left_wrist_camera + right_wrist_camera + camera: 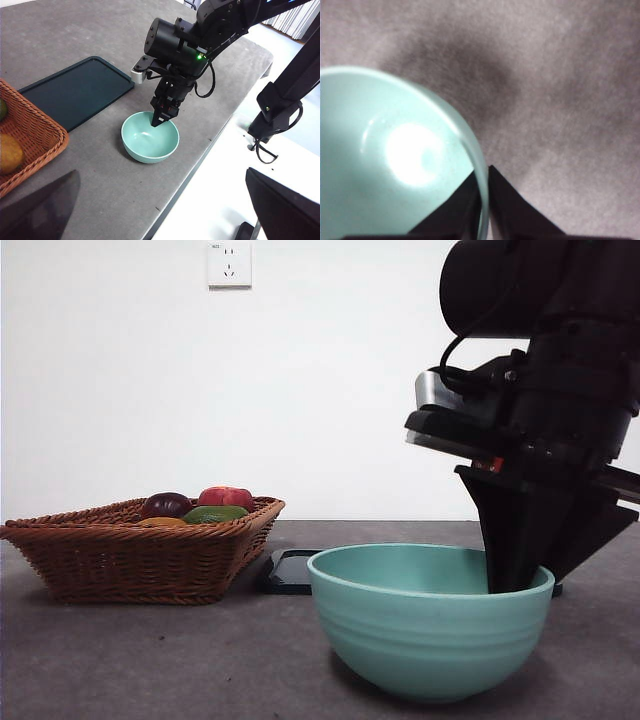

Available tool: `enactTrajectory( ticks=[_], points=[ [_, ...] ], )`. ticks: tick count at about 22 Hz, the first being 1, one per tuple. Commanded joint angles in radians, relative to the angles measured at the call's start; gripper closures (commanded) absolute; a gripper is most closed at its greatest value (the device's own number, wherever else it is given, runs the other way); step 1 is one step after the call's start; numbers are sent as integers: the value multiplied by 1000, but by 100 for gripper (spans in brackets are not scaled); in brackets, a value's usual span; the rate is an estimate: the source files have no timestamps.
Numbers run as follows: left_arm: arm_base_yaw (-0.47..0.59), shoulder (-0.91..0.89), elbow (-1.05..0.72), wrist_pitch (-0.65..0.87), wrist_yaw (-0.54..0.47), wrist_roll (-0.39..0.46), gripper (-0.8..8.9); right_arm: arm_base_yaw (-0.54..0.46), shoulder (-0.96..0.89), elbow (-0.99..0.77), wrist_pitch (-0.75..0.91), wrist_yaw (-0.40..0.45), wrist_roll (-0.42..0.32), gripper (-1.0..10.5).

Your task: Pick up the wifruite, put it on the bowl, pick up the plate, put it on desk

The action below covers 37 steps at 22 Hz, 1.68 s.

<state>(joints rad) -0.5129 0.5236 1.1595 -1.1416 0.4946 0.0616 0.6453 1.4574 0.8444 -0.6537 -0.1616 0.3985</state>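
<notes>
Mint-green bowl (430, 625) nearest, right gripper (484, 197) fingers seemingly pinching its rim, left gripper (160, 210) fingers spread wide, empty.

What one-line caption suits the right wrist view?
Right gripper pinching the rim of the empty mint-green bowl on the grey desk.
</notes>
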Motion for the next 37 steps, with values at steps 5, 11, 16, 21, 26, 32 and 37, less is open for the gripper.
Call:
enactTrajectory(
  ticks=[5,11,16,21,26,32,37],
  points=[
    [-5,3,9,11,4,-2,283,7,16,-1,-4,5,22,762],
    [-5,3,9,11,4,-2,283,5,-128,1,-45,32,21,480],
    [-5,3,9,11,4,-3,283,5,-419,1,-187,34,23,359],
    [-5,3,9,11,4,-3,283,5,-758,18,-387,32,29,358],
    [-5,3,9,12,4,-3,283,5,-1018,92,-497,34,13,358],
    [-5,3,9,12,4,-3,283,5,-1128,168,-575,36,-23,358],
    [-5,3,9,12,4,-2,283,5,-1160,213,-604,35,-50,358]
  ],
)
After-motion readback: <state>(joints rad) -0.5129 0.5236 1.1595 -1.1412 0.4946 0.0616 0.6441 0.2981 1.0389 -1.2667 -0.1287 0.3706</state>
